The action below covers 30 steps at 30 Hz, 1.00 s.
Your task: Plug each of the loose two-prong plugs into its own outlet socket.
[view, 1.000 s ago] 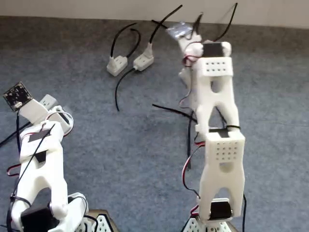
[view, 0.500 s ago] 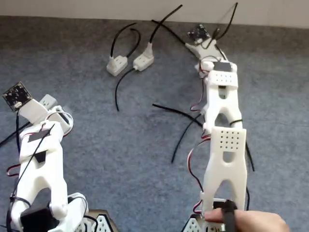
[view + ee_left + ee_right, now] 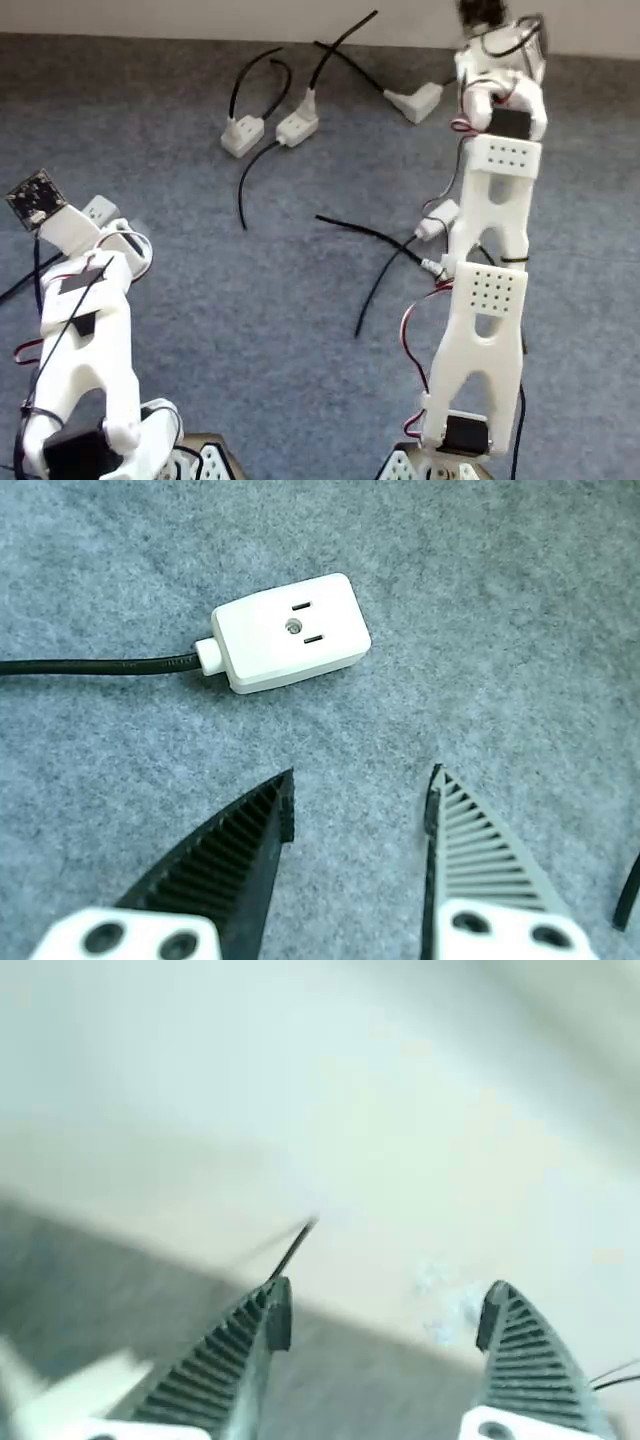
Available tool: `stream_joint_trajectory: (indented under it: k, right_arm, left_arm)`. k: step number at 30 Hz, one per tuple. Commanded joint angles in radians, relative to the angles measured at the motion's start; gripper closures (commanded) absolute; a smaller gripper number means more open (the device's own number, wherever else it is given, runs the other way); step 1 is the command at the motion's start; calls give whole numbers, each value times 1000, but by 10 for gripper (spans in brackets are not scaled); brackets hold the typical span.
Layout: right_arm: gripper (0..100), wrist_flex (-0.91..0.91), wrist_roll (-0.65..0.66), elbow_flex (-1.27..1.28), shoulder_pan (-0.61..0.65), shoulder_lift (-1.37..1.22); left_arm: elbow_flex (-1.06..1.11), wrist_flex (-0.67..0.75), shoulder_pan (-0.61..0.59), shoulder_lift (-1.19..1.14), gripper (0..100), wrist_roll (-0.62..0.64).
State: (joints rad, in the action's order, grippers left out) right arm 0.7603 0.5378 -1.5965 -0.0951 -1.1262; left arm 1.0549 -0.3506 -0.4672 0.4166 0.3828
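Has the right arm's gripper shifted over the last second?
Yes. The right gripper swung rightward and farther out, away from the white rectangular outlet socket, which stayed put.

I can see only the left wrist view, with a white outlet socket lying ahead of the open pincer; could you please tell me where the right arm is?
Observer: The right arm is stretched out to the far edge of the carpet. Its pincer is open and empty, facing the wall.
Operator: Thank you. Is anything lying near that arm?
Observer: A white angled connector on a black cable lies beside the arm's far end.
Operator: And towards the left arm's side?
Observer: There a first white block and a second white block lie side by side, each on a black cable.
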Motion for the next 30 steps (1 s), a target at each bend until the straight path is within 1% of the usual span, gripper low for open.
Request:
stream_joint_trajectory:
  k: [1,3,5,9,13,14,15,17,19,26,27,30]
  right_arm:
    - [711,-77,-11,-193,-50,104]
    - [711,-48,-11,-147,-99,176]
    - [713,48,-32,-136,-139,237]
    - [713,455,-247,-136,-199,366]
    - [713,889,-480,-127,-216,496]
    - [713,978,-539,-127,-211,519]
    - [713,1017,-598,-119,-209,533]
    - [713,1006,-741,-42,-217,549]
    - [713,1007,-822,64,-203,555]
    - [713,1006,-977,694,-28,659]
    - [713,1006,-987,756,1,682]
    - [713,1004,-947,869,105,754]
  left_arm:
    - [-33,-8,13,25,771,-8]
    - [-33,-8,13,25,771,-8]
    - [-33,-8,15,25,771,-8]
    - [-33,-8,15,25,771,-8]
    - [-33,-8,15,25,771,-8]
    - [-33,-8,15,25,771,-8]
    - [-33,-8,15,25,771,-8]
    - [-33,-8,13,25,771,-8]
    - [-33,-8,15,25,771,-8]
    - [-33,-8,15,25,771,-8]
    - [-33,-8,15,25,771,-8]
    - [-33,-8,15,25,771,-8]
